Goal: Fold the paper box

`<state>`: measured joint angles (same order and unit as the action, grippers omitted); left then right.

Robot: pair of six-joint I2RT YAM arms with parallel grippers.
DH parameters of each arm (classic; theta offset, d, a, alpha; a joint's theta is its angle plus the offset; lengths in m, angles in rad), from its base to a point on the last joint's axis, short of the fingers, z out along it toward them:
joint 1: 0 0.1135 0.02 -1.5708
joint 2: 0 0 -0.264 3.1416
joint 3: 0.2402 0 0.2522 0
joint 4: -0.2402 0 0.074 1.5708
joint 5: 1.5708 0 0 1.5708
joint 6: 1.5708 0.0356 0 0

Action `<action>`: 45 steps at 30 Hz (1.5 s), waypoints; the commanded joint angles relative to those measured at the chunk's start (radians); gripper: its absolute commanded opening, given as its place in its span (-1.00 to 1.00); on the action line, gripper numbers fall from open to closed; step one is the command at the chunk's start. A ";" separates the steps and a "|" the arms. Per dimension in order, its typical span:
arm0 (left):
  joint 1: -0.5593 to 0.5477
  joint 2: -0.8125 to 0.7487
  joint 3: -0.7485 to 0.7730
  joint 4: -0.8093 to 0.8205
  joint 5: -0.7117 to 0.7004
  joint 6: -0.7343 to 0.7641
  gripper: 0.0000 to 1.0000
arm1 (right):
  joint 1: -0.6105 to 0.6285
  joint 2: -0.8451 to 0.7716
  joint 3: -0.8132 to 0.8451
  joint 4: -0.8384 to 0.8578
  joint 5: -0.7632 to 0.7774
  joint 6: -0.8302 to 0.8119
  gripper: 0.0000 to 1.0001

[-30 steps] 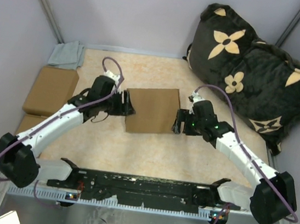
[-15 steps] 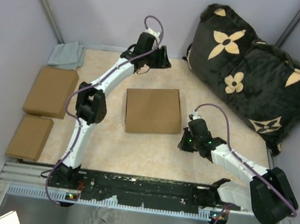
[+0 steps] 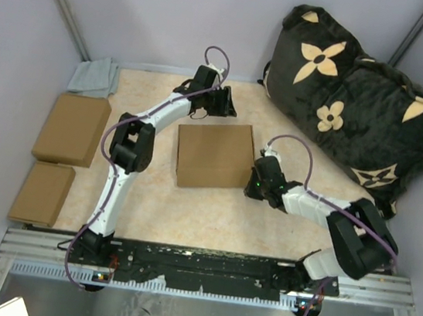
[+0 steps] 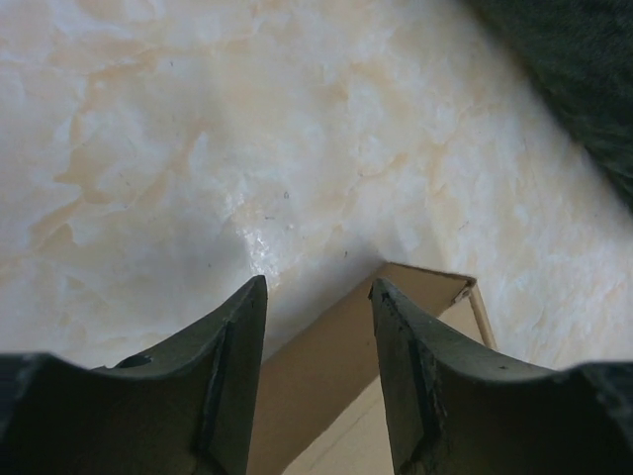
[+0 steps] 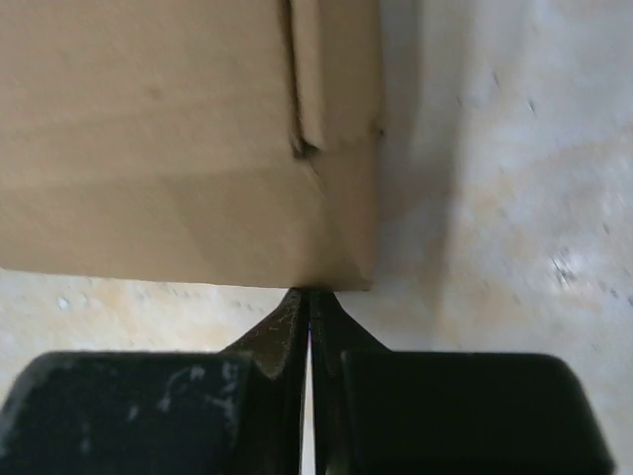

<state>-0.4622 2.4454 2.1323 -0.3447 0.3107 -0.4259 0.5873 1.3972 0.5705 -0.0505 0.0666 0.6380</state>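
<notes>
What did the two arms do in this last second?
The left claw swung from the left edge of the plain brown cardboard box round to its far side, jaws open. The right claw dropped to the bench by the near right corner and shut on nothing. The box itself stayed put.

The paper box [image 3: 213,155] is plain, unprinted brown. The bench [image 3: 189,210] is cream with pale orange marbling. The cushion [image 3: 352,98] is black with tan flower shapes. The cloth [image 3: 94,77] is grey-blue.
</notes>
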 commanded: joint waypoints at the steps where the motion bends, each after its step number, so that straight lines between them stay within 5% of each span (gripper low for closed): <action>1: -0.001 0.014 -0.046 0.035 0.073 -0.001 0.04 | 0.007 0.115 0.115 0.114 0.049 0.031 -1.00; 14: -0.039 0.042 -0.163 -0.042 0.275 0.039 -0.67 | 0.006 0.450 0.457 0.127 0.065 0.012 -1.00; 21: -0.045 -0.028 -0.296 -0.009 0.231 0.005 -0.70 | 0.030 0.309 0.370 0.079 -0.004 -0.049 -1.00; 27: -0.040 -0.048 -0.319 -0.002 0.233 -0.016 -0.69 | 0.215 0.168 0.344 -0.033 -0.114 -0.094 -0.99; 32: -0.034 -0.087 -0.369 0.021 0.223 -0.020 -0.66 | 0.311 0.239 0.376 -0.013 -0.098 -0.024 -0.99; 40: -0.023 -0.127 -0.434 0.045 0.236 -0.030 -0.63 | 0.304 0.468 0.557 -0.085 0.128 0.045 -1.00; 45: -0.017 -0.138 -0.377 -0.003 0.215 -0.010 -0.50 | 0.267 0.461 0.580 -0.114 0.163 0.047 -1.00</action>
<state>-0.4400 2.3447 1.7409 -0.1749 0.4900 -0.4458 0.9375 1.8404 1.1286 -0.1989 -0.0074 0.6838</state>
